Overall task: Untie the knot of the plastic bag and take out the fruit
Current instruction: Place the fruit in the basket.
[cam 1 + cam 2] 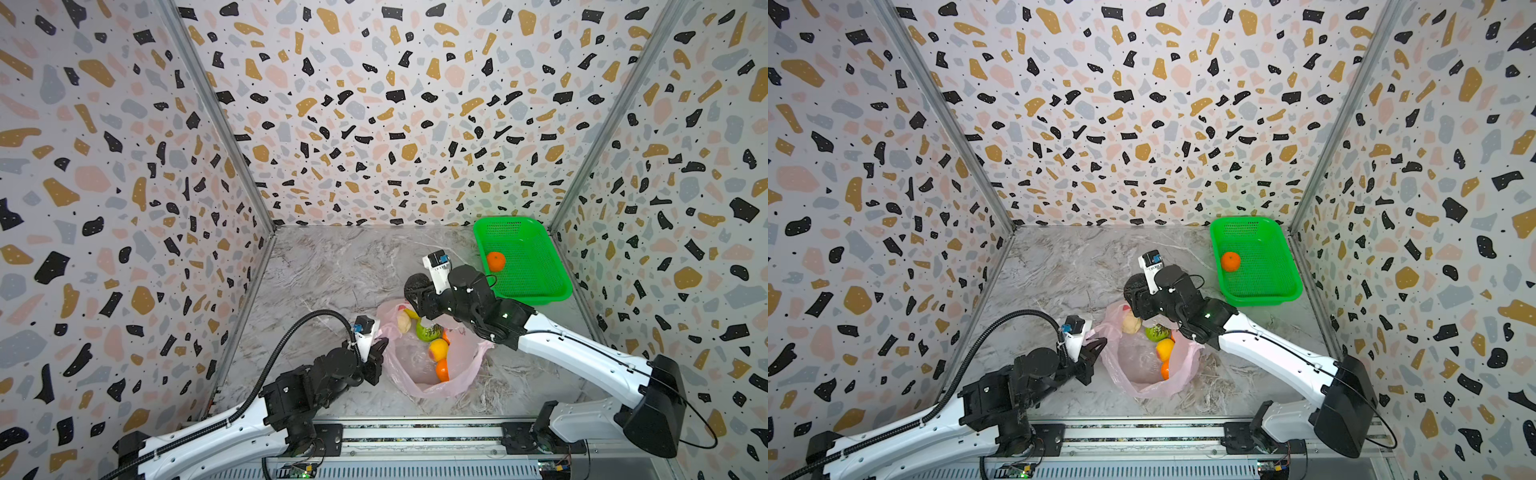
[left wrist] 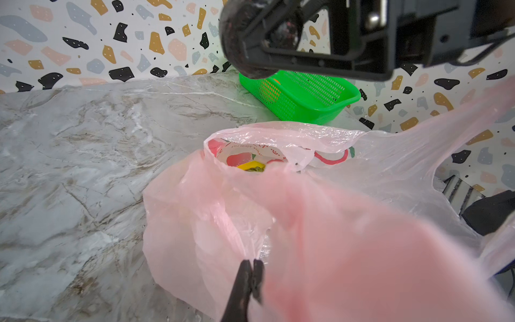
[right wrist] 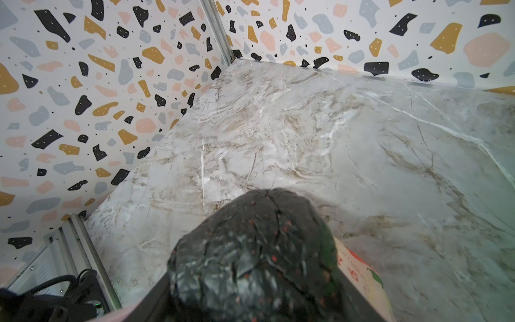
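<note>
**Avocado held above the open pink bag**

The thin, translucent pink plastic bag (image 1: 467, 359) with red printed marks is lying crumpled on the grey marble-patterned tabletop (image 1: 332, 270), close to the front rail. Its mouth is gaping wide and its handles are hanging loose. The left gripper (image 2: 253, 264) is pinching the bag's rim on the side nearest the left arm. In the left wrist view its black fingers are pressing flat together with a fold of pink film caught between them.

The right gripper (image 1: 419, 291) is clasping a dark, rough-skinned avocado (image 1: 414, 281), with its jaws standing fairly wide around it. The avocado is hanging in the air above the bag's far edge, clear of the plastic. In the right wrist view the avocado (image 3: 250, 251) is filling the lower middle, with bare marble lying beyond it.

More fruit is showing inside the bag in both top views. At the far end, a pale bumpy fruit (image 1: 402, 323) is lying beside a yellow banana tip (image 1: 410, 312). Then come a round green fruit (image 1: 428, 331), a yellow-red fruit (image 1: 437, 349) and, nearest the rail, an orange tangerine (image 1: 442, 370).

The bright green perforated plastic basket (image 1: 540, 298) is sitting in the far right corner, well apart from the bag. A second tangerine (image 1: 496, 262) is resting inside it, near its left wall.
</note>
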Robot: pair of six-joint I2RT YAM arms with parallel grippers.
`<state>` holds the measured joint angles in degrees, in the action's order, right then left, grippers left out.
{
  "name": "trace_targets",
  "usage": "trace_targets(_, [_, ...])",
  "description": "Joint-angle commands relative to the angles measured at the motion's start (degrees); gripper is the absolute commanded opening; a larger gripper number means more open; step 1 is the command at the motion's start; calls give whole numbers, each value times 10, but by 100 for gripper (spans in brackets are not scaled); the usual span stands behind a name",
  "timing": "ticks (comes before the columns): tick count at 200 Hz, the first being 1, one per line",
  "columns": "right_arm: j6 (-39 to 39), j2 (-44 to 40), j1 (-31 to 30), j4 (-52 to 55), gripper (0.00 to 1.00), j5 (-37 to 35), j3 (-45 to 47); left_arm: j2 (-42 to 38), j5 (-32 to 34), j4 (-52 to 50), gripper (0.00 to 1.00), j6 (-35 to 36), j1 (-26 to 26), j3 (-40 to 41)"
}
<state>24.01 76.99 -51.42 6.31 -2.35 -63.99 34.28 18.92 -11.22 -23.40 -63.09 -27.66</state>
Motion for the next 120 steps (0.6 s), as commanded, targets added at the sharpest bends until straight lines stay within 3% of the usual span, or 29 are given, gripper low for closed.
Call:
trace_targets(1, [10,5,11,-54,47,4,-23,2,-6,34,0,11,-2,1])
trace_targets(48, [-1,26,70,-22,47,-2,-43,2,-3,28,0,15,-2,-5])
trace_targets(120, [-90,19,329,38,48,49,-9,2,1,35,0,18,-2,-4])
